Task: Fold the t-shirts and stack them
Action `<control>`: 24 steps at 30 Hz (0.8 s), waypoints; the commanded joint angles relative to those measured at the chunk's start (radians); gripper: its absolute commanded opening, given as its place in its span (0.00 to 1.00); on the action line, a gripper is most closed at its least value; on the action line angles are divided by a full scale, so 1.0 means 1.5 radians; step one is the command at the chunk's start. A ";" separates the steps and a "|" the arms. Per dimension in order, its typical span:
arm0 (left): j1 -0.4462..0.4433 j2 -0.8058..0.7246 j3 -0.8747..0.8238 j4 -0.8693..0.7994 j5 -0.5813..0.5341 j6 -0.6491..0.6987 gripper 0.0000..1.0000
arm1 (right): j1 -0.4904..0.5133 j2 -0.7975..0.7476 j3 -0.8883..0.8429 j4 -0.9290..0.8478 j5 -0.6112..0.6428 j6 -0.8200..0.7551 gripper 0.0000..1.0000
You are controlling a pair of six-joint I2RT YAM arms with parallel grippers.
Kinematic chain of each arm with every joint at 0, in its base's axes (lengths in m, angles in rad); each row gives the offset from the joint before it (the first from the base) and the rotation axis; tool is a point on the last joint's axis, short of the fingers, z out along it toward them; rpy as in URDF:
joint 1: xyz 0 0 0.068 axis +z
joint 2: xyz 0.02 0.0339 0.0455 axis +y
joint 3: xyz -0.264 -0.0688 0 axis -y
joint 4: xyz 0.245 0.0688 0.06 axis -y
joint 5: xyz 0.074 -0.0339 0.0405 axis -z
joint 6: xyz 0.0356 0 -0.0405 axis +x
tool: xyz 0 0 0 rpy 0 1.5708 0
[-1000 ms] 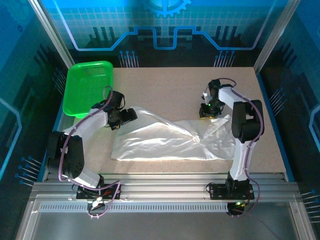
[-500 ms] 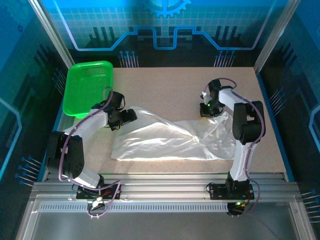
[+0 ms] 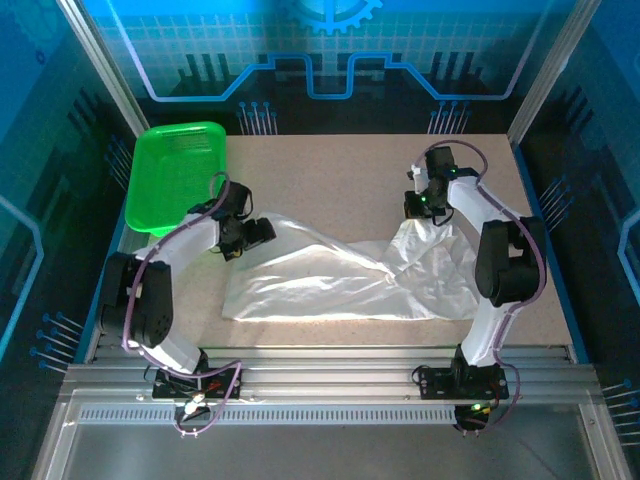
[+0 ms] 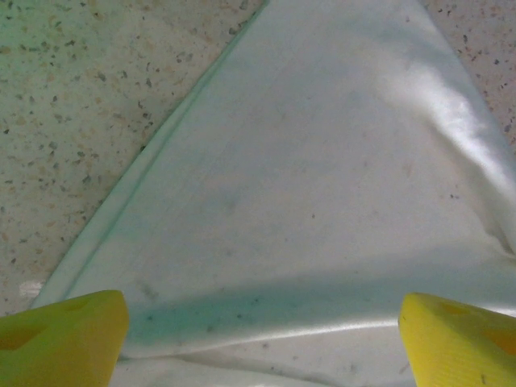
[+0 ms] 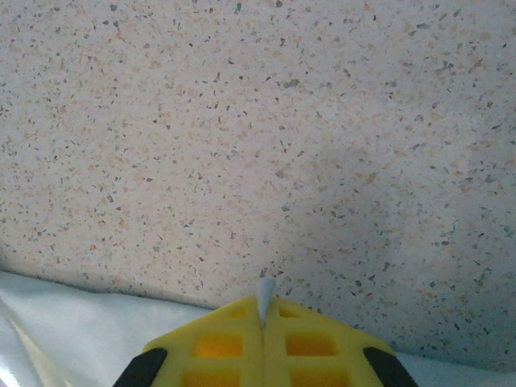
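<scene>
Overhead, the shirt (image 3: 330, 280) peaks at the right gripper (image 3: 424, 207); its wrist view shows it clamped on a cloth sliver. Left gripper (image 4: 262, 322) gapes over the shirt's left corner, empty.

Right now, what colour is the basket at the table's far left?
Bright green; the basket shows best in the top external view.

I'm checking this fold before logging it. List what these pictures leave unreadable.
- Top external: glare washes out the t-shirt; layers and print unreadable.
- Right wrist: the shut right fingers cover their pinch; how much cloth they hold is hidden.
- Left wrist: the bottom edge cuts off the open left fingers; contact with the cloth is unclear.
- Top external: the left arm covers the green basket's near corner.
</scene>
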 commanded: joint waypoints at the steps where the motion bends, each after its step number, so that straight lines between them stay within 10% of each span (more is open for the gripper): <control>1: 0.008 0.033 0.059 -0.035 -0.035 -0.021 0.88 | -0.006 -0.009 -0.013 0.016 0.001 0.010 0.00; 24: 0.008 0.393 0.438 -0.130 -0.094 0.027 0.71 | 0.001 -0.043 -0.068 0.027 -0.036 0.019 0.00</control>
